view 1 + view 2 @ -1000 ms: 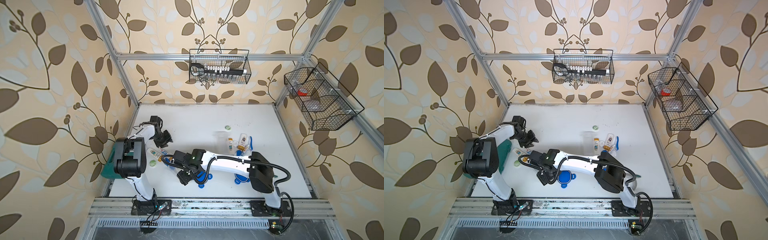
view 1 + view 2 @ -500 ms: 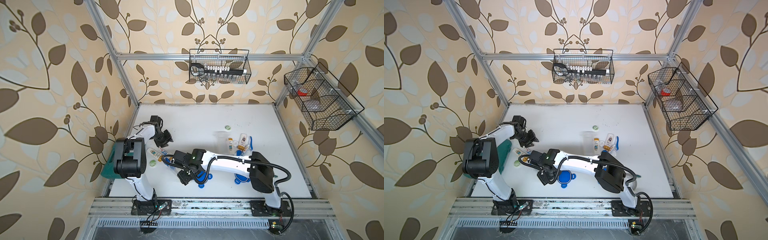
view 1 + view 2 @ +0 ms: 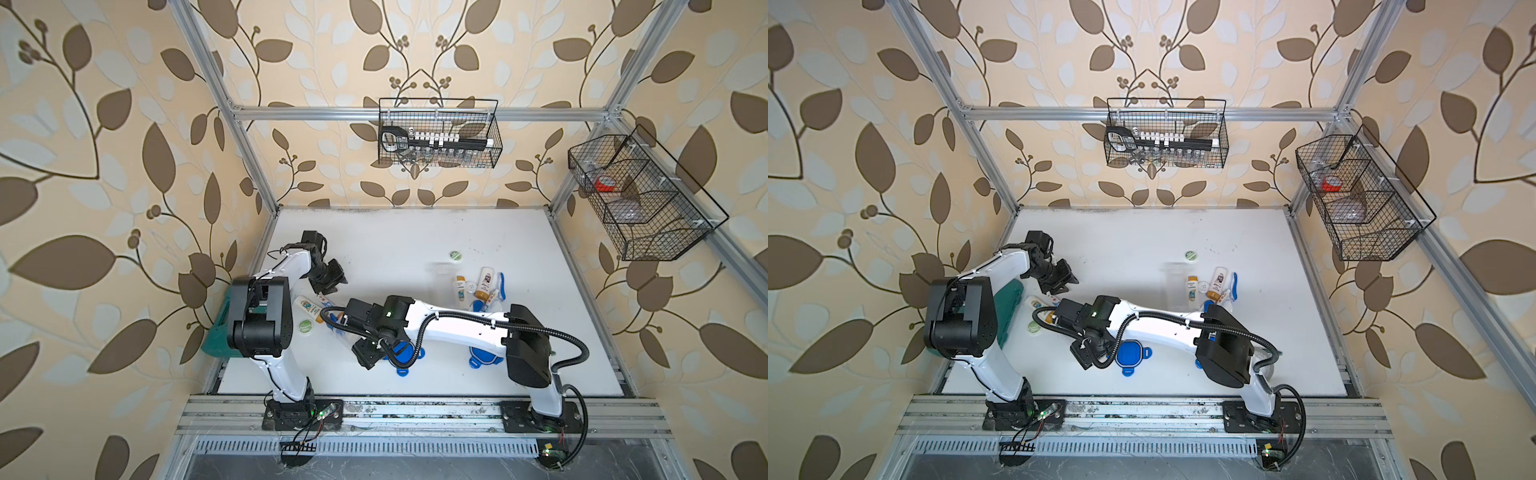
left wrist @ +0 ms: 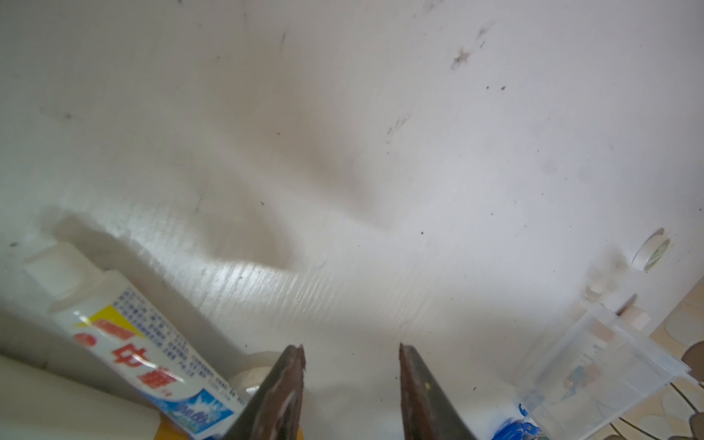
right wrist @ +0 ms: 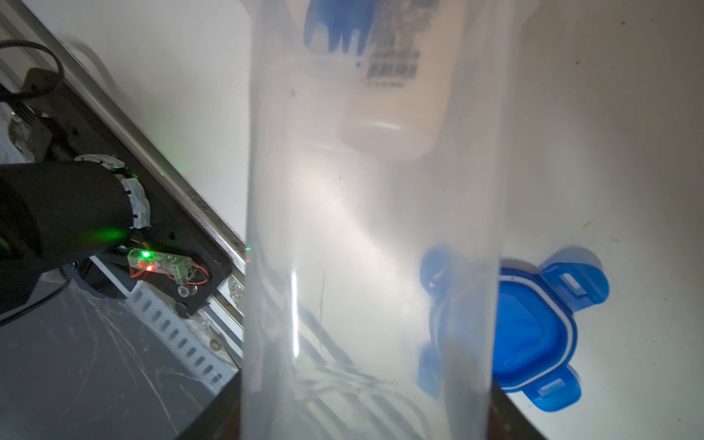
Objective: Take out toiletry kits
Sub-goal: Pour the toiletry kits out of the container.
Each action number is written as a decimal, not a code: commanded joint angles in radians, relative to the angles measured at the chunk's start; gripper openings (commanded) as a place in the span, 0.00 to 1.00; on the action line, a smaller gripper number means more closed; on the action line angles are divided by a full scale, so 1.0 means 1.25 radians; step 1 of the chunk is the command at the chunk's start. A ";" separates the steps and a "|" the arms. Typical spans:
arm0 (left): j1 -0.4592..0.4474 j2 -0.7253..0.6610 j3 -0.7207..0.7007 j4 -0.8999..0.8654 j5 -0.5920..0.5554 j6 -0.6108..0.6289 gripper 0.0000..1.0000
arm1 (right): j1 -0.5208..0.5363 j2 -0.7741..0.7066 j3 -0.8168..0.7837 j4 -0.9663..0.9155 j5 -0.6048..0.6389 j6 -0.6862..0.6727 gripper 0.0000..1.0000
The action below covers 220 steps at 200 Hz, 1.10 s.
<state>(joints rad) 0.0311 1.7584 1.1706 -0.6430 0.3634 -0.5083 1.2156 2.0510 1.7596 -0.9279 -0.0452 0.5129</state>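
Note:
My right gripper (image 5: 365, 426) is shut on a clear jar (image 5: 373, 228) that fills the right wrist view. A white bottle (image 5: 392, 95) and a blue toothbrush piece (image 5: 331, 30) sit at the jar's far end. My left gripper (image 4: 350, 348) is open over bare table, with a toothpaste tube (image 4: 152, 350) just beside one finger. In a top view a white bottle (image 3: 305, 305) and a green disc (image 3: 305, 327) lie between the arms. Farther right lie more kit bottles (image 3: 484, 280), a blue toothbrush (image 3: 501, 284) and another green disc (image 3: 456, 255).
A blue four-tabbed lid (image 3: 401, 353) lies under the right wrist, and another lid (image 3: 482, 357) under the right arm. A second clear jar (image 3: 1175, 286) sits by the right pile. A green bin stands at the table's left edge. Wire baskets (image 3: 438, 133) hang on the walls.

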 commanded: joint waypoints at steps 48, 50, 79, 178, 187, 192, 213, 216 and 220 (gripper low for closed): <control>-0.008 -0.043 -0.005 -0.010 -0.004 0.000 0.44 | 0.006 -0.014 -0.040 0.009 0.008 0.009 0.51; -0.008 -0.043 -0.005 -0.010 -0.005 -0.001 0.43 | 0.007 -0.017 -0.045 0.010 0.010 0.010 0.51; -0.008 -0.041 -0.005 -0.010 -0.004 -0.002 0.43 | 0.007 -0.026 -0.064 0.016 0.007 0.017 0.51; -0.008 -0.039 -0.005 -0.010 -0.005 -0.002 0.43 | 0.025 -0.073 -0.113 0.020 0.000 0.018 0.51; -0.008 -0.039 -0.004 -0.010 -0.005 -0.002 0.44 | 0.028 -0.077 -0.112 0.019 -0.001 0.017 0.51; -0.009 -0.039 -0.005 -0.010 -0.005 -0.002 0.44 | 0.027 -0.077 -0.111 0.019 -0.001 0.017 0.51; -0.008 -0.040 -0.005 -0.010 -0.005 -0.002 0.44 | 0.030 -0.082 -0.110 0.015 -0.001 0.019 0.51; -0.008 -0.041 -0.005 -0.010 -0.004 -0.002 0.44 | 0.030 -0.082 -0.109 0.014 0.000 0.019 0.51; -0.008 -0.041 -0.005 -0.010 -0.004 -0.002 0.44 | 0.030 -0.083 -0.108 0.012 0.002 0.019 0.51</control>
<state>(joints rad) 0.0311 1.7512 1.1709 -0.6430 0.3622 -0.5083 1.2446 1.9797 1.6295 -0.9012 -0.0448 0.5278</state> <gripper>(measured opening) 0.436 0.644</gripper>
